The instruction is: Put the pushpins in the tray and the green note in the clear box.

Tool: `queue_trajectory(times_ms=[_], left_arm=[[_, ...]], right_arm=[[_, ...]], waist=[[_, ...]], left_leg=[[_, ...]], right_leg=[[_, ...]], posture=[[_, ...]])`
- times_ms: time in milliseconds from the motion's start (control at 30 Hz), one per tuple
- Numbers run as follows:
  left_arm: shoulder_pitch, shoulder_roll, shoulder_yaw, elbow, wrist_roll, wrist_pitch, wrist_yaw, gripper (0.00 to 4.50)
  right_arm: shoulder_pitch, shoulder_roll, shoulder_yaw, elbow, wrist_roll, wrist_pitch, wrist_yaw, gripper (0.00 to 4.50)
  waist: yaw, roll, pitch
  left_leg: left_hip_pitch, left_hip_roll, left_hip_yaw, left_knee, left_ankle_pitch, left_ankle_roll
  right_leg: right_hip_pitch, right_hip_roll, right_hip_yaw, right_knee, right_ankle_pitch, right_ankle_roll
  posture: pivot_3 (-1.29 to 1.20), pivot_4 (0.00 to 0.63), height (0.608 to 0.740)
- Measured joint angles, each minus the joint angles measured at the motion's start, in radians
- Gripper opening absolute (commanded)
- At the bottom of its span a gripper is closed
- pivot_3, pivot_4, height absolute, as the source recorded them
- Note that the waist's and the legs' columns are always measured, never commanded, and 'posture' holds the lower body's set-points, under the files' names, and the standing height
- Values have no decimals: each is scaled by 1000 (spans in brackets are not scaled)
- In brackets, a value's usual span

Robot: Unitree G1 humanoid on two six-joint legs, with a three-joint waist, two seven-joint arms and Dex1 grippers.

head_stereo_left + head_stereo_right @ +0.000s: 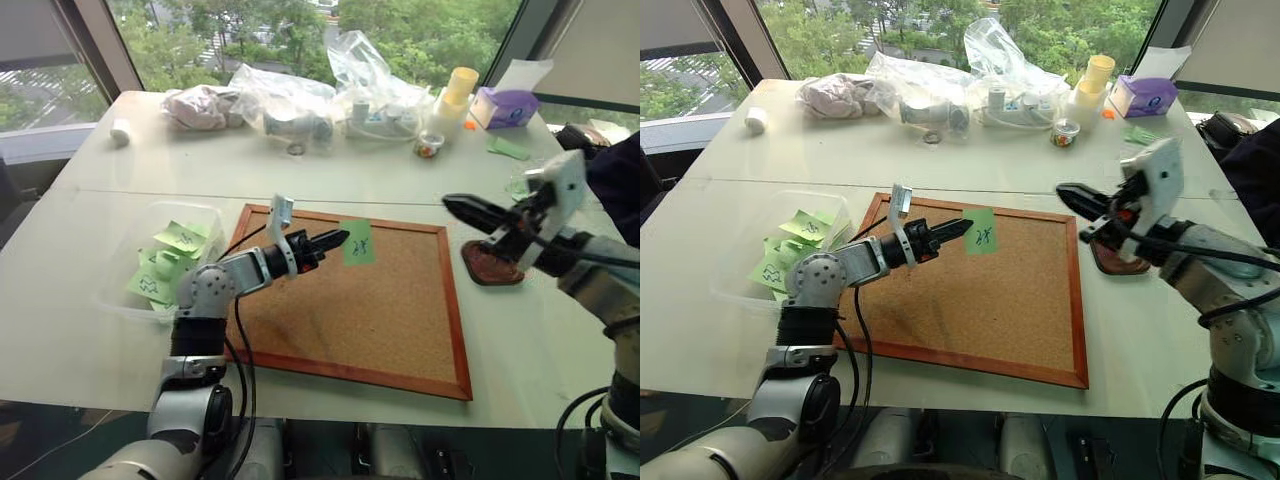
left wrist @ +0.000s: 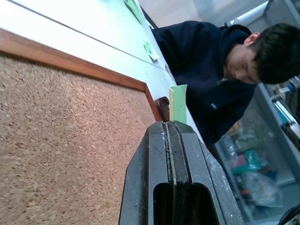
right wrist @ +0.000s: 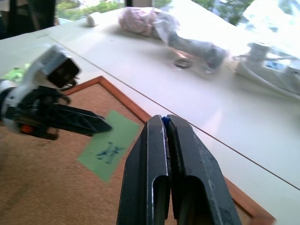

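The green note with dark scribbles hangs just inside the far edge of the corkboard. My left gripper is shut on the note's left edge, and the note sticks out past the fingertips edge-on in the left wrist view. My right gripper hovers shut to the right of the board, above the dark brown tray. A tiny blue pushpin is pinched at its tips. The clear box sits left of the board and holds several green notes.
Clear plastic bags, a small cup of colourful bits, pale cups, a purple box and a darker green slip line the far side. A person in a dark top sits at the right.
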Motion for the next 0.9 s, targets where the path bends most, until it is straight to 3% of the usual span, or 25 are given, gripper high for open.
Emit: queue_trajectory(times_ms=[133, 267, 900], left_arm=[[24, 48, -67, -63, 52, -71, -65, 23], [50, 81, -147, -94, 129, -168, -126, 23], [88, 81, -166, -138, 173, -249, -143, 23]], right_arm=[[130, -37, -123, 77, -13, -15, -5, 0], [265, -35, -124, 169, -79, -81, 12, 0], [208, 30, 5, 473, -203, -324, -9, 0]], waist=[[0, 0, 0], [-6, 1, 0], [-4, 1, -1]], left_leg=[[0, 0, 0, 0, 0, 0], [1, 0, 1, 0, 0, 0], [2, 1, 0, 0, 0, 0]], right_leg=[[0, 0, 0, 0, 0, 0], [0, 0, 0, 0, 0, 0], [1, 1, 0, 1, 0, 0]], posture=[[0, 150, 740], [0, 150, 740], [0, 150, 740]])
